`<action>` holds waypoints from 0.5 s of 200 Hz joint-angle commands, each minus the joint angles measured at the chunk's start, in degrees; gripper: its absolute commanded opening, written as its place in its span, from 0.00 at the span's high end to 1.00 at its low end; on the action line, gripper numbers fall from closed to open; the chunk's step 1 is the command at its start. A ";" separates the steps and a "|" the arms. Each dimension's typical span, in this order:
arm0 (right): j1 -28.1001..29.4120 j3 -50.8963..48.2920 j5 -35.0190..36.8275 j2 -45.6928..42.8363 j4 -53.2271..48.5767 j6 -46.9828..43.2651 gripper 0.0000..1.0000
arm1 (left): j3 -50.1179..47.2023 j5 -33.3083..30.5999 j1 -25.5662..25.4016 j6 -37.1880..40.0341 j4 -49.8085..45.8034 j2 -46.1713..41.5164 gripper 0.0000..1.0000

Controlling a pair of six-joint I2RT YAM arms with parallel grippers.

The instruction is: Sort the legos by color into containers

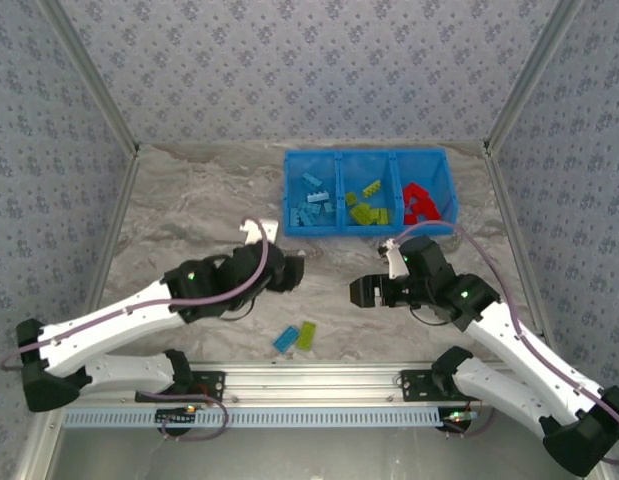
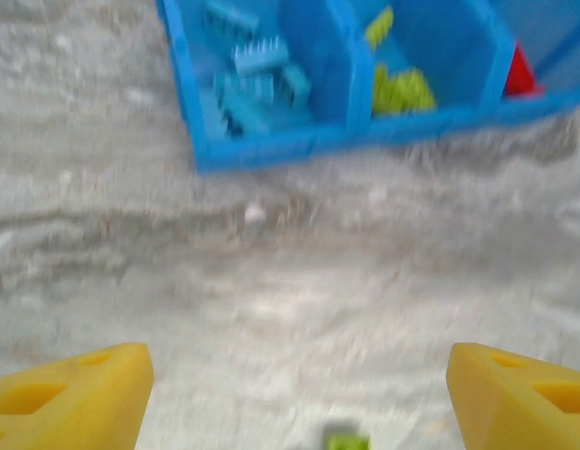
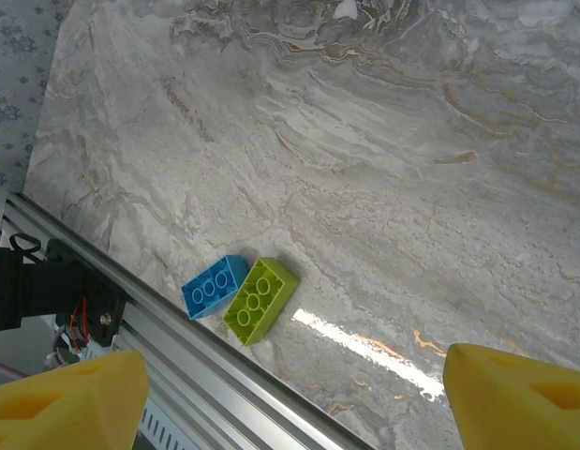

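Left tool [image 2: 295, 390], jaws apart, over table [image 1: 189, 210]

Both arms reach inward, left claw [image 1: 289, 272] and right claw [image 1: 364, 292] each spread wide.

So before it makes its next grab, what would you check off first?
1. The left gripper is open and empty: ok.
2. The right gripper is open and empty: ok.
3. The tray keeps one colour per compartment (light blue, green, red): ok.
4. Every brick is off the table: not ok. A blue brick and a green brick lie by the near rail.
5. Those two sit far enough apart to grab one alone: not ok, they seem to touch.
6. The left arm is at rest: not ok, its wrist picture is blurred by motion.
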 commanded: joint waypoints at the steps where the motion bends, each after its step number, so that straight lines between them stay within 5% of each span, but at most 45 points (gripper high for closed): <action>1: 0.12 1.61 0.21 0.54 1.52 1.19 0.15 | -4.81 3.21 -3.45 -5.45 -9.16 -0.74 0.19; 51: 1.63 -0.24 1.31 -0.04 2.29 3.23 0.15 | -8.84 11.84 -10.60 -7.79 -16.07 9.68 0.19; 100: 2.00 0.07 1.66 0.02 1.49 3.40 0.16 | -11.14 22.59 -10.49 -0.94 -2.89 21.48 0.21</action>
